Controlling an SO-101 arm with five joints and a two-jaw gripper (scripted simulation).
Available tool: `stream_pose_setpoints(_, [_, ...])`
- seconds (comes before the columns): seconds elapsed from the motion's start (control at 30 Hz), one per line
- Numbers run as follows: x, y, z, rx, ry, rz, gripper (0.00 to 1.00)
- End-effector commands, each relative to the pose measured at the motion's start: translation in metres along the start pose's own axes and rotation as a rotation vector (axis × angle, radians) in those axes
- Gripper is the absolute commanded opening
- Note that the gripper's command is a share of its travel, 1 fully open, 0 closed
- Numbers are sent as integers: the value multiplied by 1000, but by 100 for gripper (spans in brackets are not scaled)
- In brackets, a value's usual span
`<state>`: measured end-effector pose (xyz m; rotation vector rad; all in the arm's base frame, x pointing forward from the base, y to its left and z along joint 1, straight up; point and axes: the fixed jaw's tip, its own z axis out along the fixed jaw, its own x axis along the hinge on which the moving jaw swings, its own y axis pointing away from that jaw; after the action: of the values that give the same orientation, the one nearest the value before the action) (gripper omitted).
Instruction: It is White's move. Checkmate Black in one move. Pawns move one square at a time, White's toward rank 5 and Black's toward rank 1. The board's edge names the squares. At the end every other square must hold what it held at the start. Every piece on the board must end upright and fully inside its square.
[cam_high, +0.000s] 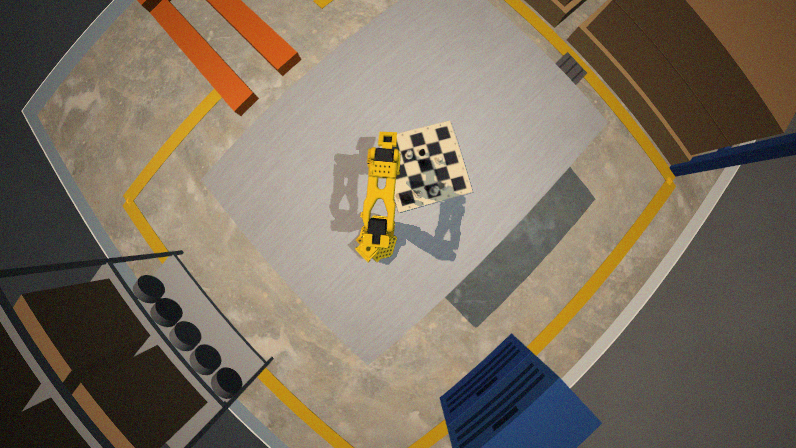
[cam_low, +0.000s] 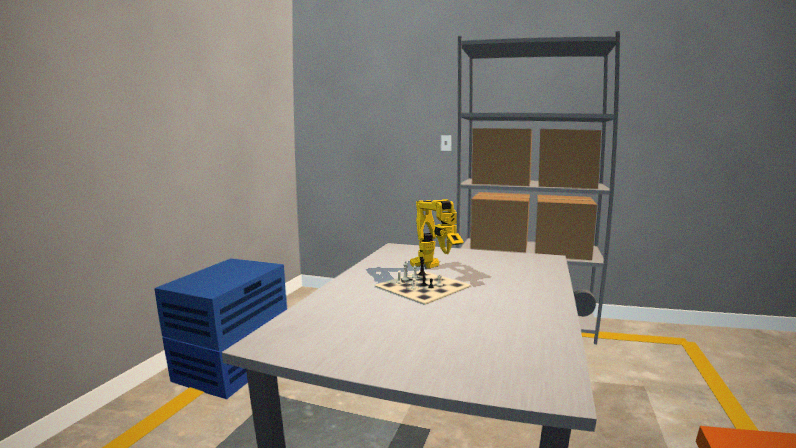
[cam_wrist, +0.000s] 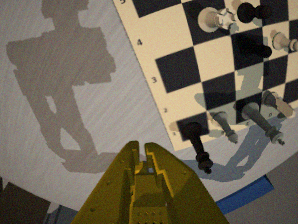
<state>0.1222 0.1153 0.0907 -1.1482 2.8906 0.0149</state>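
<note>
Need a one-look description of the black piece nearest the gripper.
On the grey table, find the chessboard and follow its numbered edge to the corner nearest the yellow gripper. The black piece stands there; its neighbours along that edge are pale.

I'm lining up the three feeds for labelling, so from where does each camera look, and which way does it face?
Top: overhead, looking straight down on the table; shows the whole yellow arm beside the chessboard.
Exterior: standing off across the room from the table's far end, facing the shelf rack; shows the arm behind the board.
Wrist: on the arm, looking down along the shut, empty gripper at the board's numbered edge.
Shared: all three show the chessboard and pieces.
</note>
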Motion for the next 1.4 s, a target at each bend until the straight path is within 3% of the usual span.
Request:
stream_pose_setpoints(0.0, [-11, -4, -2, 4, -85, 27, 2])
stream_pose_setpoints(0.17, [-39, -25, 0, 27, -286, 136, 6])
stream_pose_setpoints(0.23, [-39, -25, 0, 27, -286, 136, 6])
stream_pose_setpoints(0.37, [-57, -44, -4, 55, -442, 219, 10])
stream_pose_setpoints(0.47, [-64, -52, -6, 69, -502, 251, 11])
stream_pose_setpoints(1.37, [-61, -55, -1, 75, -513, 268, 12])
